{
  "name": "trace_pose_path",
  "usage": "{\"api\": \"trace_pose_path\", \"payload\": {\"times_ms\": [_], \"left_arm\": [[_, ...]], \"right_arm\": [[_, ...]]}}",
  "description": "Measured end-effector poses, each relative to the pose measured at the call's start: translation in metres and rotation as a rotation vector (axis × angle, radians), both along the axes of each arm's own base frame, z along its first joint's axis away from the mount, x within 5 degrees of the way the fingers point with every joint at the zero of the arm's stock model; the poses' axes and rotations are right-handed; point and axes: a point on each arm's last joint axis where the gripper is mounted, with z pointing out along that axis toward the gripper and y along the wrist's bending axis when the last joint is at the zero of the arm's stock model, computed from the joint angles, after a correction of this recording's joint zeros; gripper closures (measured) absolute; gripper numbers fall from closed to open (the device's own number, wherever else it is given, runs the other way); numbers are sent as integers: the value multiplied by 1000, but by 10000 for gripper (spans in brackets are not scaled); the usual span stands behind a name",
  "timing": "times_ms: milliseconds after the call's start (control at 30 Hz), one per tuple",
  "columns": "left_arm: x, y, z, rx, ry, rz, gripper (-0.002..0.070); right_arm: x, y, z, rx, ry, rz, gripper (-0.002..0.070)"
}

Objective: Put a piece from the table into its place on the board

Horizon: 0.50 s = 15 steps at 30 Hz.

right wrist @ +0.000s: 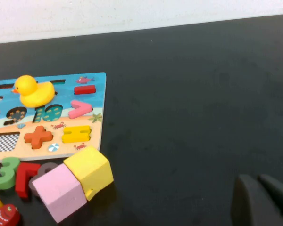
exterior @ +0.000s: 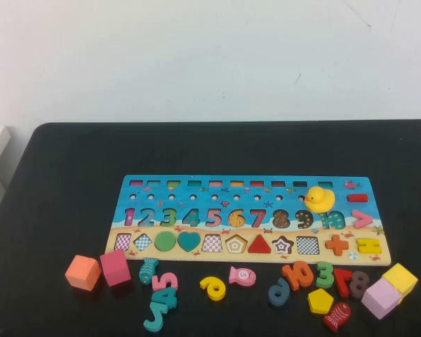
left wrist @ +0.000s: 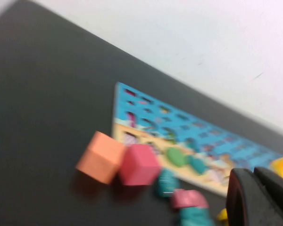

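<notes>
Left tool [left wrist: 254, 178], right tool [right wrist: 258, 182], grips unreadable, above black table [exterior: 56, 182] by white wall [exterior: 196, 56].

the board [exterior: 252, 217] lies across the middle of the table [exterior: 56, 182], long side left to right. a rubber duck [exterior: 320, 199] sits on the board toward its right end, behind the plus piece [exterior: 337, 244] and the equals piece [exterior: 369, 246], which lie in the board's near row. on the table before the board lies a row of loose things. at the left two cubes [exterior: 98, 270] touch side by side, with a fish piece [exterior: 148, 269] just to their right. the pentagon piece [exterior: 321, 301] lies near the right, before a cluster of number pieces [exterior: 323, 277]. right of it two more cubes [exterior: 389, 288] touch. the left gripper [left wrist: 259, 197] hangs over the table's left part, the right gripper [right wrist: 264, 200] over the table right of the board.
</notes>
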Motion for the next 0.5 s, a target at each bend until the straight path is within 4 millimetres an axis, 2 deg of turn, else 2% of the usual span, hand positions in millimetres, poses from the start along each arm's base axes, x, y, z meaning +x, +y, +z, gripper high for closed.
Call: {"api": "trace_pose_path", "payload": {"times_ms": [67, 200, 300, 367, 500], "left_arm": [[0, 0, 0, 0, 0, 0, 678], [0, 3, -2, 149, -8, 5, 678], [0, 3, -2, 162, -12, 5, 678], [1, 3, 1, 86, -31, 16, 678], [1, 1, 9, -210, -62, 36, 678]], "right_arm": [[0, 0, 0, 0, 0, 0, 657], [0, 0, 0, 0, 0, 0, 657], [0, 0, 0, 0, 0, 0, 657], [0, 0, 0, 0, 0, 0, 657], [0, 0, 0, 0, 0, 0, 657]]}}
